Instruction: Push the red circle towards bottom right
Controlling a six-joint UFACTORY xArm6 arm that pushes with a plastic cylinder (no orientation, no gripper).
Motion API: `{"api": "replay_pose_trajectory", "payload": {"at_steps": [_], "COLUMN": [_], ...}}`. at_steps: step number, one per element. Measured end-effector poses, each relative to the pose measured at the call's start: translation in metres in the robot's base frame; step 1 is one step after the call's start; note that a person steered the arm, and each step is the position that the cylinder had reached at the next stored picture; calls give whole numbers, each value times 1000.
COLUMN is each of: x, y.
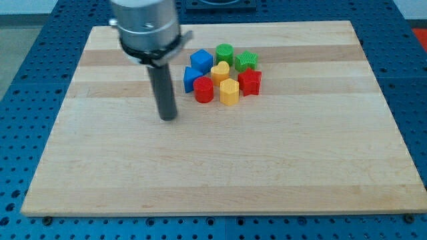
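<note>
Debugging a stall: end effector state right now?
No gripper: my tip holds nothing, resting on the board to the view's left of the red circle, apart from it.

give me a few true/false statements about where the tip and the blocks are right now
1. My tip is at the view's left of the red circle. True.
2. My tip touches the red circle. False: bare board shows between them.
3. The yellow block sits just right of the red circle. True.
4. The blocks are spread over the whole board. False: they form one tight cluster near the view's top.
5. The green circle is at the cluster's bottom. False: it is at its top.
</note>
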State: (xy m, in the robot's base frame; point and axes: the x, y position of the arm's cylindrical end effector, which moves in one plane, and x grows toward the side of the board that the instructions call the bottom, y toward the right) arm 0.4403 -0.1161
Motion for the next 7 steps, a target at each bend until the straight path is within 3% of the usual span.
{"api": "replay_pose_trajectory", "payload": {"at_steps": [1, 3, 4, 7], "x": [-39, -69, -69, -15], "y": [-10, 13, 39, 129]}}
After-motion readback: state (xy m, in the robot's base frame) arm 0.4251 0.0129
